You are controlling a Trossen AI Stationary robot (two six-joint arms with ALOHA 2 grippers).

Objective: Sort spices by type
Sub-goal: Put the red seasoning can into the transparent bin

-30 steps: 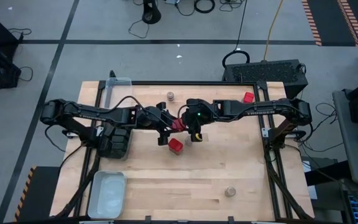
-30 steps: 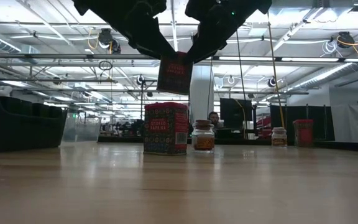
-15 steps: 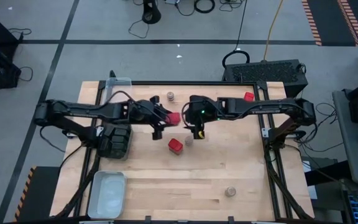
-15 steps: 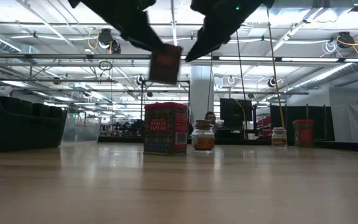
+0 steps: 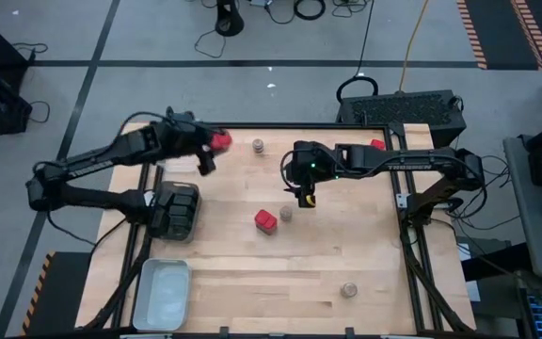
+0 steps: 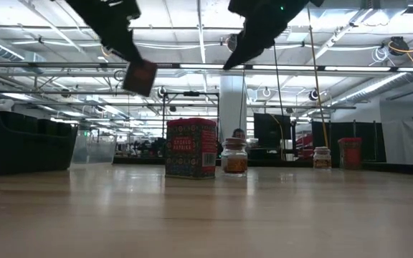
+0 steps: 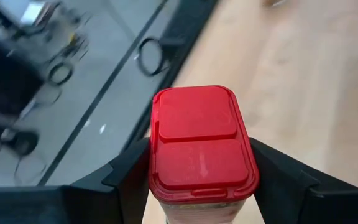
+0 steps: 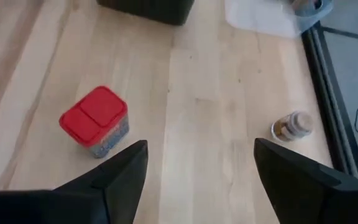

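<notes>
1. The left hand [image 5: 213, 146] has swung away from the middle of the tabletop [image 5: 346, 254] to the far left corner. It pinches a red tin [image 5: 220, 141] by its sides, up in the air.
2. A second ago both hands met in the middle with that tin between them. Now only the left hand has it — so the tin was passed over.
3. The right hand [image 5: 303, 195] has let go. Its fingers are spread wide and hold nothing. It hangs over the middle, just beside a second red tin [image 5: 265, 219] and a small jar [image 5: 287, 213] that stand on the tabletop.
4. This likely means the carried tin is on its way to the clear tray at the far left corner. The tray [image 5: 179, 125] is close to the tin.
5. More spices are not sorted yet: a jar [image 5: 258, 145] at the far edge, a third red tin [image 5: 375, 146] at the far right, and a jar [image 5: 348, 289] near the front edge.
6. A dark bin [image 5: 175, 212] and a pale tray [image 5: 162, 294] sit on the left side.
7. Writing: the low view shows a label on the standing tin [image 6: 191, 147]. There are pale words on it, but they are too small to read for sure.
</notes>
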